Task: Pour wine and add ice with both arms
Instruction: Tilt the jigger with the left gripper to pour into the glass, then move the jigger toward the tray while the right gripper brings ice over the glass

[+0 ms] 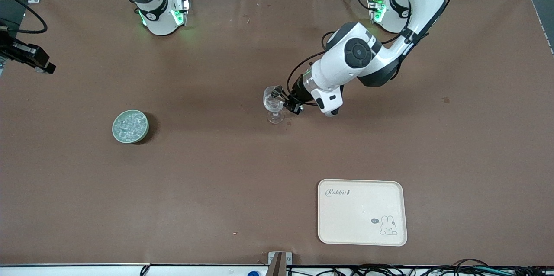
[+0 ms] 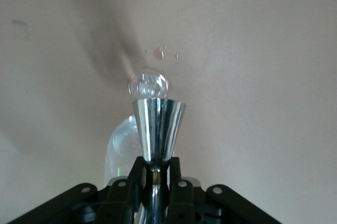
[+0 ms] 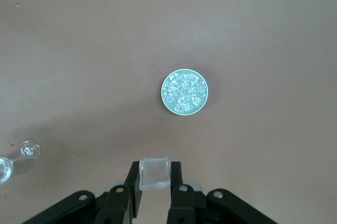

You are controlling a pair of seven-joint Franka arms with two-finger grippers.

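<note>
Ice (image 1: 130, 125): most of it sits heaped in the green bowl (image 1: 114, 125) on the desk (image 1: 216, 189) toward the right arm's end, and one cube (image 3: 154, 171) is clamped in the right gripper (image 3: 155, 182), high over the desk with the bowl below it. The wine glass (image 1: 273, 103) stands mid-desk, well apart from the bowl. The left gripper (image 1: 291, 102) is right at the glass rim, jaws clamped on the narrow waist of a metal measuring cup (image 2: 158, 126) that's tipped over the glass. Looks like the pour step, with the cube next. To do it well, keep the cup mouth inside the rim line and tilt slowly. Don't nudge the glass, since it's light on a thin stem. Clear the left arm before the right comes across. Bring the cube low over the glass before letting go, because a drop from height could splash or knock it over. I can't tell whether any liquid is in the glass.
</note>
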